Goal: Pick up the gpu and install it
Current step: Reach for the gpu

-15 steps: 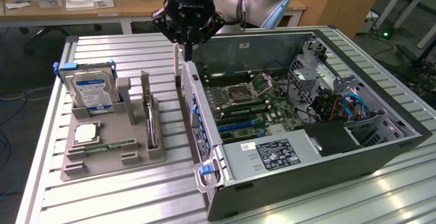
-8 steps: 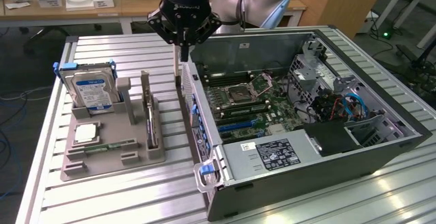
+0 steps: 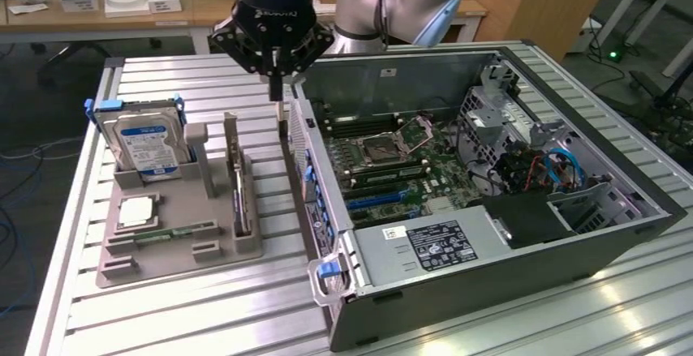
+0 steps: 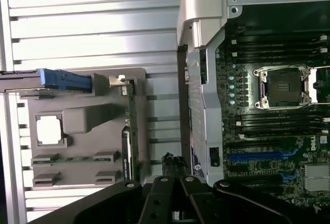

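Gpu [image 3: 239, 190] upright on edge in slot of grey holder [image 3: 157, 263], near hard drive [image 3: 146, 145], untouched. My claw [image 3: 277, 92] pressed together, pinching nothing. Claw points straight down, hovers above strip between holder and open computer case [image 3: 488, 283], close to case's side wall. My arm [image 3: 417, 3] rises behind case.
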Controlling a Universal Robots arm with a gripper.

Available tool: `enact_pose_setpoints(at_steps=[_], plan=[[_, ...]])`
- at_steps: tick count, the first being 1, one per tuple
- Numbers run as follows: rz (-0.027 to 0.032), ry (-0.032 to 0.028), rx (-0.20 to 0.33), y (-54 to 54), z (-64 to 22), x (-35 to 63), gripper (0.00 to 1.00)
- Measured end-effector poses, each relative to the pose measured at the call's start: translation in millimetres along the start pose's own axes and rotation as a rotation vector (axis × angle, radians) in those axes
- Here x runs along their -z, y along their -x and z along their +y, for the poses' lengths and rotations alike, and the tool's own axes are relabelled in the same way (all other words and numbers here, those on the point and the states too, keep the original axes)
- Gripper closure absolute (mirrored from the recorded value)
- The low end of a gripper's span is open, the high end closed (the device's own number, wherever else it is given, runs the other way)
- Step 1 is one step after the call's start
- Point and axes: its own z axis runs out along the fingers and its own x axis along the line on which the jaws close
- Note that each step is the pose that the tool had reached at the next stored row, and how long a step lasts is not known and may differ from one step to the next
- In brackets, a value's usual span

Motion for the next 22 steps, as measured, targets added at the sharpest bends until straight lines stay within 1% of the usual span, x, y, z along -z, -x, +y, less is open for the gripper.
enact_pose_setpoints(at_steps=[5, 17, 22], plan=[[0.0, 0.0, 0.0, -9.8, -2.2, -0.8, 0.9], [0.0, 0.0, 0.0, -20.0, -4.3, -1.7, 0.9], [0.0001, 0.0, 0.0, -26.8, -5.0, -2.2, 0.9]])
